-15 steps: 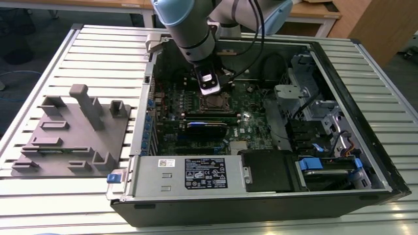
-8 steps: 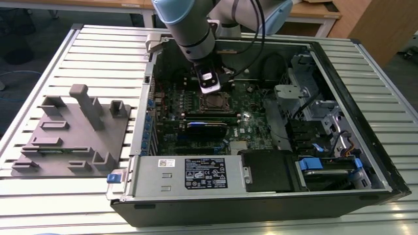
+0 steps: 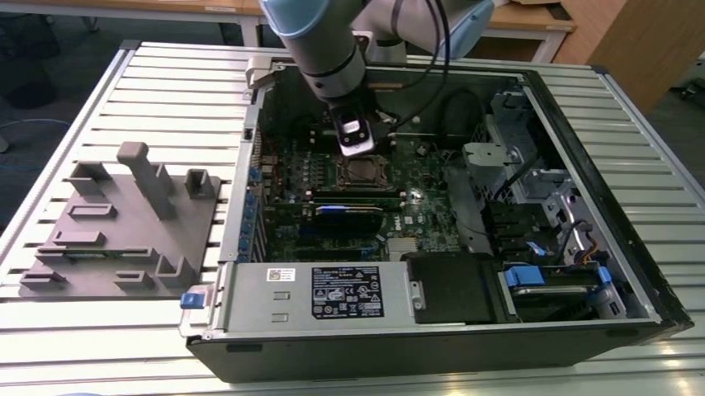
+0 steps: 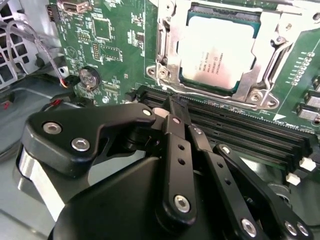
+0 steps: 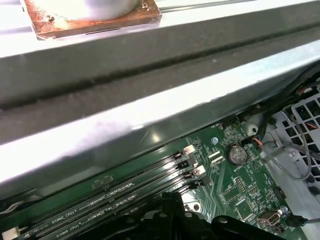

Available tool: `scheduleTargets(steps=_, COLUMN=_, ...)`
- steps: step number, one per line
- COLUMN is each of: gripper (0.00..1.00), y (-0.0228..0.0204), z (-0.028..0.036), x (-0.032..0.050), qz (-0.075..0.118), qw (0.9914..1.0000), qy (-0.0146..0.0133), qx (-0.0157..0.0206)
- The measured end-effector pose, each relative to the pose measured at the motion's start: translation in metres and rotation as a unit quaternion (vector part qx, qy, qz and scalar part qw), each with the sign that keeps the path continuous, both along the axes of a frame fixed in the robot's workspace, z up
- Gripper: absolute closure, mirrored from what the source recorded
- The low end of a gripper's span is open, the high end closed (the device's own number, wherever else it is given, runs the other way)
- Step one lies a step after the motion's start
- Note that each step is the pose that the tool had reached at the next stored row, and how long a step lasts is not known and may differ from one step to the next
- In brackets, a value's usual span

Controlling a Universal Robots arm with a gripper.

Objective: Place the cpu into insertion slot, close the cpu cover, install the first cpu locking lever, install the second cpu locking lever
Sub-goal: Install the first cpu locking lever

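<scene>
Inside the open case on the bench [image 3: 132, 346], the pincer [image 4: 175, 107] hangs just off the socket.

The cpu [image 4: 216, 52] already lies flat in the slot [image 3: 361, 173], its grey top showing through the cover [image 4: 170, 50], which lies down around it. In the second wrist view the pincer's fingers [image 4: 172, 130] are pressed together, pinching nothing, their tip over the long black memory slots [image 4: 250, 132] beside the socket. The cpu sits straight ahead of that tip, across the slots, whose long axis runs crosswise to the fingers. Whether either lever is latched I cannot tell.
</scene>
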State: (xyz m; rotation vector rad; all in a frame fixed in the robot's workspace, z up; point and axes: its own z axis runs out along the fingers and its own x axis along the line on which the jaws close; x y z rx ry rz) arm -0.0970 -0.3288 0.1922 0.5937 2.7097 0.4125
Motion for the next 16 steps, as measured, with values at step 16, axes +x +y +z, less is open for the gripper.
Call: scheduleTargets(steps=16, gripper=0.9, y=-0.0026, z=-0.0053, x=0.0014, qz=0.0, qw=1.0, qy=0.0, qx=-0.0007)
